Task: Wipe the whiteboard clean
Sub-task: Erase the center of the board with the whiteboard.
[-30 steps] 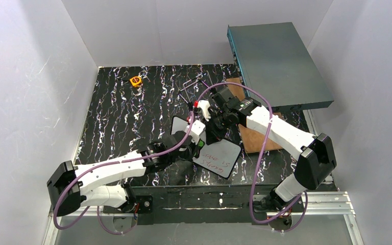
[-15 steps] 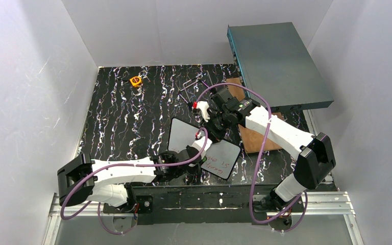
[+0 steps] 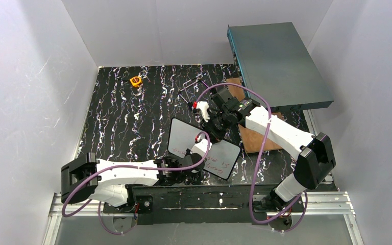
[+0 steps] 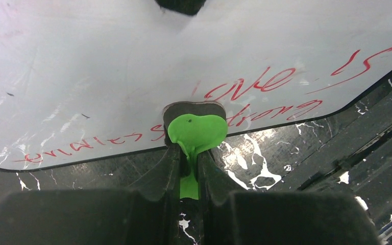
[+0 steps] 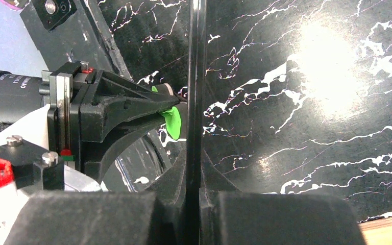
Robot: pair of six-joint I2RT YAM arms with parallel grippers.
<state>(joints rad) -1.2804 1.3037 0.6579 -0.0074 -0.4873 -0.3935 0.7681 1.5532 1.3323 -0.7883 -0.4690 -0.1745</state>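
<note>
As green pad (image 4: 196, 133) slides nearer, whiteboard (image 4: 132, 61) held

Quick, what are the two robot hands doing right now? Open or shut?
Left gripper: shut on the green eraser, pressed against the whiteboard.
Right gripper: shut on the whiteboard's edge.

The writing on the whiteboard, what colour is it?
Red writing on the whiteboard, clearest in the left wrist view.
</note>
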